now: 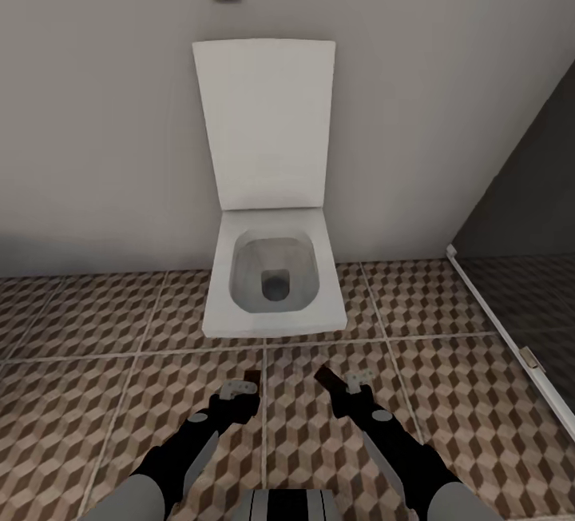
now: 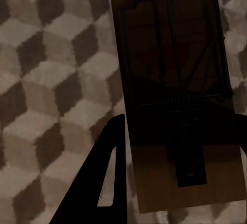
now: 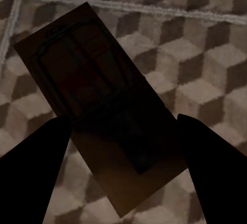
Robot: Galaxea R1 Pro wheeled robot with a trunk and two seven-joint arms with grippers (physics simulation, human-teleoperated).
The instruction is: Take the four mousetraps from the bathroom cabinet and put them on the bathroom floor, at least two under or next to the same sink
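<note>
Each of my grippers holds a mousetrap above the bathroom floor, which is tiled in a brown and beige cube pattern. In the head view my left gripper is shut on a dark flat mousetrap, and my right gripper is shut on another mousetrap. The left wrist view has the wooden board with its wire clamped in the left gripper. In the right wrist view the other board lies tilted in the right gripper. The cabinet and the bathroom sink are out of view.
A white wall-hung toilet with its lid up stands straight ahead against the grey wall. A dark glass shower screen with a white bottom rail runs along the right. Open tiled floor lies to the left and right of the toilet.
</note>
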